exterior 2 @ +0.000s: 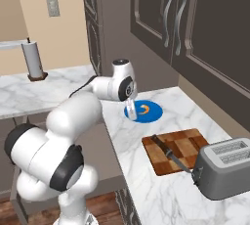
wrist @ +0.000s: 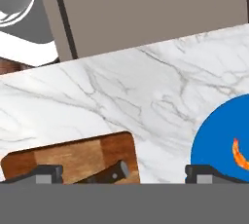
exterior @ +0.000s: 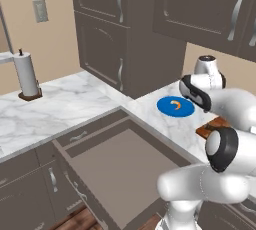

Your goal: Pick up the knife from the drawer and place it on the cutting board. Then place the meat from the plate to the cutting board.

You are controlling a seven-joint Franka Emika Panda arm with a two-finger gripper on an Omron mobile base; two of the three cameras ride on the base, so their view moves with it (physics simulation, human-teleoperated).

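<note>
The knife (exterior 2: 172, 156) lies diagonally on the checkered cutting board (exterior 2: 188, 143), its dark handle (wrist: 109, 173) towards the plate. Left of the board sits the blue plate (exterior 2: 152, 116) with the small orange meat (exterior 2: 144, 110) on it. My gripper (exterior 2: 131, 106) hangs open well above the counter between the board and the plate, holding nothing. In the hand view the gripper (wrist: 124, 174) spans the bare marble between board (wrist: 73, 155) and plate (wrist: 219, 140), with the meat (wrist: 237, 154) off to the right. The drawer (exterior: 120, 169) stands pulled out, its flat interior bare.
A silver toaster (exterior 2: 224, 165) stands at the board's front right corner. A paper towel roll (exterior: 27, 74) is on the far left counter. Dark wall cabinets hang above the plate. My own arm covers much of the board (exterior: 212, 126) in the left base view.
</note>
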